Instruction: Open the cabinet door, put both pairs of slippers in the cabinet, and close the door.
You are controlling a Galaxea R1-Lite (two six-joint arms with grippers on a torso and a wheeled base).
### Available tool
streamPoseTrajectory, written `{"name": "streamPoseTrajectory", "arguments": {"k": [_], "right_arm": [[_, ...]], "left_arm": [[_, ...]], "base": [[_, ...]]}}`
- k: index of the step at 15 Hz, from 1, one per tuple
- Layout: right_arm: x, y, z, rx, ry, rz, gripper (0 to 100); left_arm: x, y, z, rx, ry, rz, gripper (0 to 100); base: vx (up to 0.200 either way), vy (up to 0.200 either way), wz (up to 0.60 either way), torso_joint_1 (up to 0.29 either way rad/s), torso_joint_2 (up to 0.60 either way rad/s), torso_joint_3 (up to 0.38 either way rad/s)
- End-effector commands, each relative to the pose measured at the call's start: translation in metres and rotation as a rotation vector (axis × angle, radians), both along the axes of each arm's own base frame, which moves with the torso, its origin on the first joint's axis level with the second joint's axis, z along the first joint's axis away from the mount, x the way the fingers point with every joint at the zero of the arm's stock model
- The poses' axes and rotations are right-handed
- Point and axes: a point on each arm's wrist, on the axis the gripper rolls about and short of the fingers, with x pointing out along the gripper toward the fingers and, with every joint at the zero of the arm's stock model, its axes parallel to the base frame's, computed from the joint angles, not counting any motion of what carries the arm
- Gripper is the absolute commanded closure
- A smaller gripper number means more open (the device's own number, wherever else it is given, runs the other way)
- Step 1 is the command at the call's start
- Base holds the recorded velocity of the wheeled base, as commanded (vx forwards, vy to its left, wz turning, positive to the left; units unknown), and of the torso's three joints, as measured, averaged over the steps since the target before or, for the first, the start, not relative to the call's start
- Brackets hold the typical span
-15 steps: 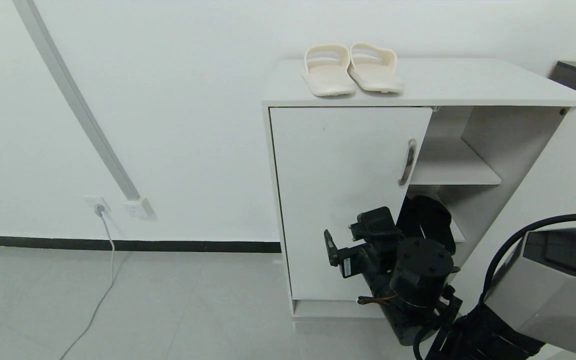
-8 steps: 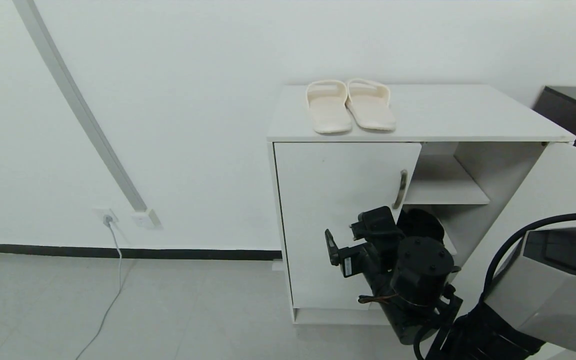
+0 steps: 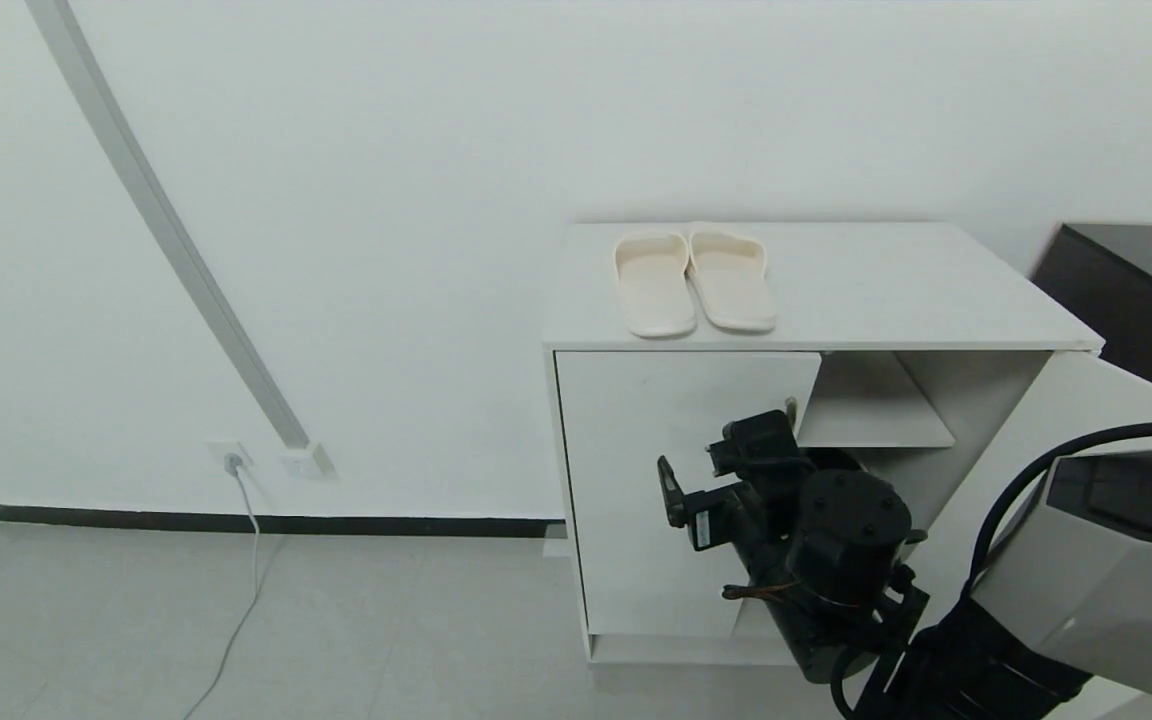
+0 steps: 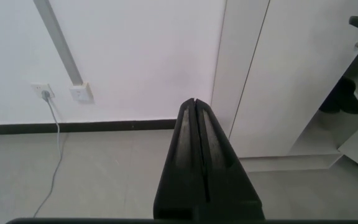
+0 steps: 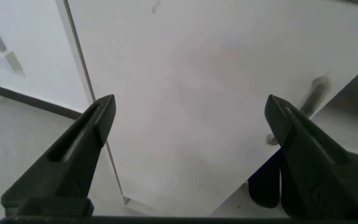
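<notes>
A pair of beige slippers (image 3: 693,280) lies on top of the white cabinet (image 3: 886,290). Its left door (image 3: 656,450) is closed; its right door (image 3: 1056,430) is swung open, baring a shelf (image 3: 866,415). A pair of black slippers (image 4: 345,96) sits low inside the open half. My right arm (image 3: 816,540) hangs in front of the cabinet's lower part. My right gripper (image 5: 190,106) is open and empty, facing the closed door near its handle (image 5: 316,93). My left gripper (image 4: 194,124) is shut on nothing, out to the cabinet's left above the floor.
A wall socket with a grey cable (image 3: 233,462) and a slanting grey conduit (image 3: 166,230) are on the wall to the left. Dark furniture (image 3: 1136,290) stands right of the cabinet. Open floor (image 3: 236,620) lies to the cabinet's left.
The whole head picture has shifted downward, so the camera has moved and looks at the cabinet from higher. The right arm holds the same pose and now hides the black slippers in that view.
</notes>
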Motion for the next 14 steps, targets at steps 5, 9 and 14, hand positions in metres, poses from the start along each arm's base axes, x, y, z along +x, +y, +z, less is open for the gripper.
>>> {"name": "streamPoseTrajectory", "arguments": {"k": [5, 9, 14], "right_arm": [[-0.001, -0.001, -0.004, -0.010, 0.009, 0.000, 0], [-0.004, -0.003, -0.008, -0.028, 0.003, 0.039, 0], [0.011, -0.008, 0.034, -0.031, 0.012, -0.004, 0]], "left_arm": [[0.000, 0.000, 0.000, 0.000, 0.000, 0.000, 100], [0.000, 0.000, 0.000, -0.001, 0.000, 0.000, 100], [0.000, 0.000, 0.000, 0.000, 0.000, 0.002, 100]], "base": [[0.000, 0.000, 0.00, 0.247, -0.57, -0.326], [0.000, 0.000, 0.00, 0.183, -0.42, -0.223], [0.000, 0.000, 0.00, 0.000, 0.00, 0.000]]}}
